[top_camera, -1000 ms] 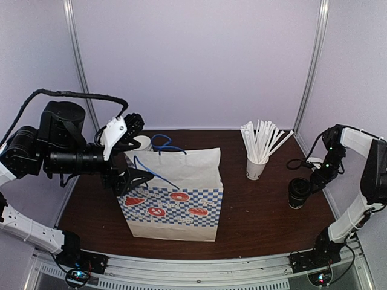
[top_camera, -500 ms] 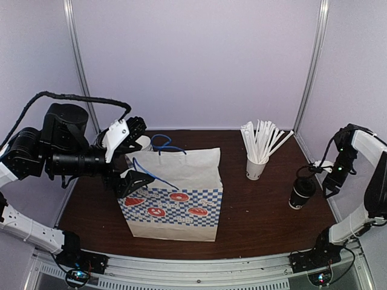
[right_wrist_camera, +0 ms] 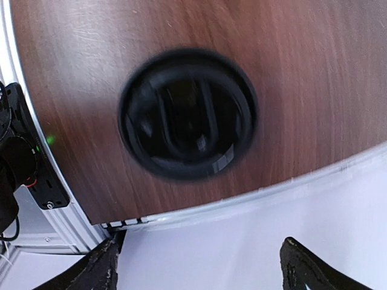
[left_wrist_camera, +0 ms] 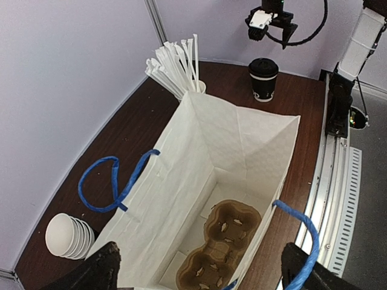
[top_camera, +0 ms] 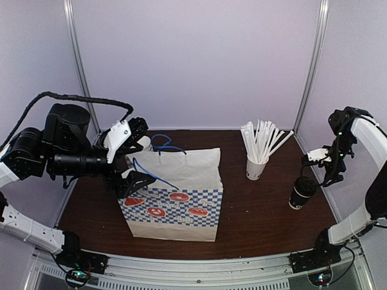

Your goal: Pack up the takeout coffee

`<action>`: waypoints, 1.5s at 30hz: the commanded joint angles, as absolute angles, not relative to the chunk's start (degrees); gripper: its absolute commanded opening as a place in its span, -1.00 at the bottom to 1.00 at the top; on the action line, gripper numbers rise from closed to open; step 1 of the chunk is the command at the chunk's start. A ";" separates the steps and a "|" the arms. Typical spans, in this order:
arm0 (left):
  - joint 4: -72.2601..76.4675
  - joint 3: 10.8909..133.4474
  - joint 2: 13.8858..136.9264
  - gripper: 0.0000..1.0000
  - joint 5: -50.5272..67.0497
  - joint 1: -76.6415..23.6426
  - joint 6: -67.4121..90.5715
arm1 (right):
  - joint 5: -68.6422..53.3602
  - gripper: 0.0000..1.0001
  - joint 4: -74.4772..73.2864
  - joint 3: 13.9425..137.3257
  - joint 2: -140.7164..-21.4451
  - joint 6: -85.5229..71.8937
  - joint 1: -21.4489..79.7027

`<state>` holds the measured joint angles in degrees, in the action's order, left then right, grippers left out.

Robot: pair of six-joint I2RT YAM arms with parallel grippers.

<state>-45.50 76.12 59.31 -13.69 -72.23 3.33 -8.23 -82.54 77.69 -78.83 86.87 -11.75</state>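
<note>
**Right gripper off the cup and raised; coffee not yet packed.**

The right gripper [top_camera: 322, 164] was at the takeout coffee [top_camera: 302, 192] a second ago. It has since let go and risen, and now hangs above the lid with jaws wide apart and empty. The coffee stands upright near the worktop's [top_camera: 260, 211] right edge, outside the checkered paper bag [top_camera: 175, 193] at centre. A fresh grasp is judged due next. The left gripper [top_camera: 132, 156], fingers spread, straddles the bag's left end above a pulp cup carrier [left_wrist_camera: 224, 248]. A cup of white sticks [top_camera: 257, 166] stands between coffee and bag, towards the far edge. The bag's tall wall and blue handle [left_wrist_camera: 299, 232] must be cleared.
</note>
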 commanded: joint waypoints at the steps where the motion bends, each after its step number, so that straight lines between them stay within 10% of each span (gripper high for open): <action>1: -43.45 76.29 59.56 0.86 -13.14 -72.40 3.62 | -7.86 0.84 -85.19 78.96 -82.70 91.20 -5.05; 45: -47.60 80.11 60.42 0.88 -17.02 -72.42 1.64 | -8.79 0.41 -81.74 70.99 -73.88 81.39 4.16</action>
<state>-45.91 75.88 59.72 -14.26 -72.23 3.33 -5.34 -76.58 68.73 -77.62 85.91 2.96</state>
